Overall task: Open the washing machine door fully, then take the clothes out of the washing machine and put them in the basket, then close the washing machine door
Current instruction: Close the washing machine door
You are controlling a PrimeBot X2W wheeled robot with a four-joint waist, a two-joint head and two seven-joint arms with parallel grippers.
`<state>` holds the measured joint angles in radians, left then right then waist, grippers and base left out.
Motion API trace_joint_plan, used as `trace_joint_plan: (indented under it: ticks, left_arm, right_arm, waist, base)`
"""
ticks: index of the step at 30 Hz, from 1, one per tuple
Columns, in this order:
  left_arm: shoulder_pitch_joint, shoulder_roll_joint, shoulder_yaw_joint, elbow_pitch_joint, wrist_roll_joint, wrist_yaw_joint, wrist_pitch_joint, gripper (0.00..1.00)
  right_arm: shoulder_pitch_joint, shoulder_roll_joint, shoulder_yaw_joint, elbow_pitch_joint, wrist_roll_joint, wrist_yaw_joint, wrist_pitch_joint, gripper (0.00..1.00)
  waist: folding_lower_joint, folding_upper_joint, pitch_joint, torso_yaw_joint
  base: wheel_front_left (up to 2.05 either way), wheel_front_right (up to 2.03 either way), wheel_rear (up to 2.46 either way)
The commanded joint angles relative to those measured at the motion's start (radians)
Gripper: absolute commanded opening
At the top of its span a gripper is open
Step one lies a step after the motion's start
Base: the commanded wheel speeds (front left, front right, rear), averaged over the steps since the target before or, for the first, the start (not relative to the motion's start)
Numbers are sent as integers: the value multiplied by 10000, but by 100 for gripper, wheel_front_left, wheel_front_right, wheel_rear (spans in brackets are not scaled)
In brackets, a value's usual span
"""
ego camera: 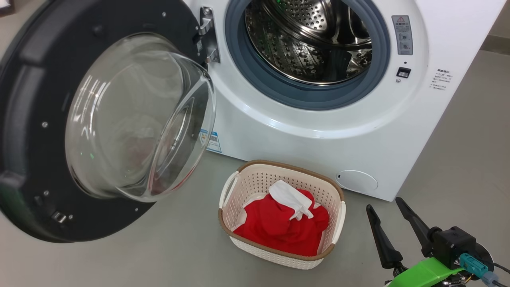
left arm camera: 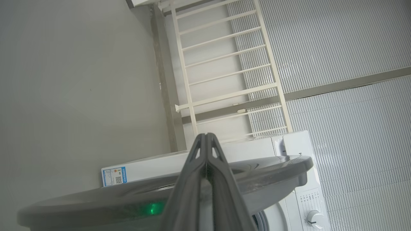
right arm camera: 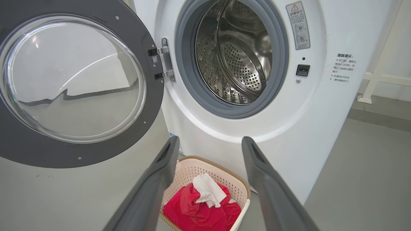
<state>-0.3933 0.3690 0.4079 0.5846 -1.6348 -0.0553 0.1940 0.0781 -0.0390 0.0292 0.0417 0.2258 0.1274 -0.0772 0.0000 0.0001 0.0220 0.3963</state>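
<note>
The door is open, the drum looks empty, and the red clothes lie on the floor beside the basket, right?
One slip: the red clothes lie inside the basket, not beside it, as the head view shows. The door is open and the drum empty.

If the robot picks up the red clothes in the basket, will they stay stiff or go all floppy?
Probably floppy: the red clothes lie crumpled in the basket. Likely light too, being thin-looking fabric. The white cloth on top sits loose, so it might slide off.
</note>
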Motion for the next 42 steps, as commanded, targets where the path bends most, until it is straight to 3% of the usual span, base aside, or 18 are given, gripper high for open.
trace_joint_plan:
  ticks: [1,18,42]
  left_arm:
    - [-434,582,175,-99,124,-150,159,0]
    - [-211,480,-206,94,-35,-473,1312,0]
    - [1450,130,-510,-1826,-582,-658,3297,0]
  right_arm:
    - [-451,-112,264,-302,-93,33,22,100]
    - [-466,-112,181,-396,-139,33,93,100]
    - [-668,-112,146,-437,-149,33,15,100]
  waist:
    - [0,-1,42,-60]
    - [0,-1,243,-164]
    - [0,-1,482,-225]
  base:
    - [0,0,0]
    - [0,0,0]
    - [0,0,0]
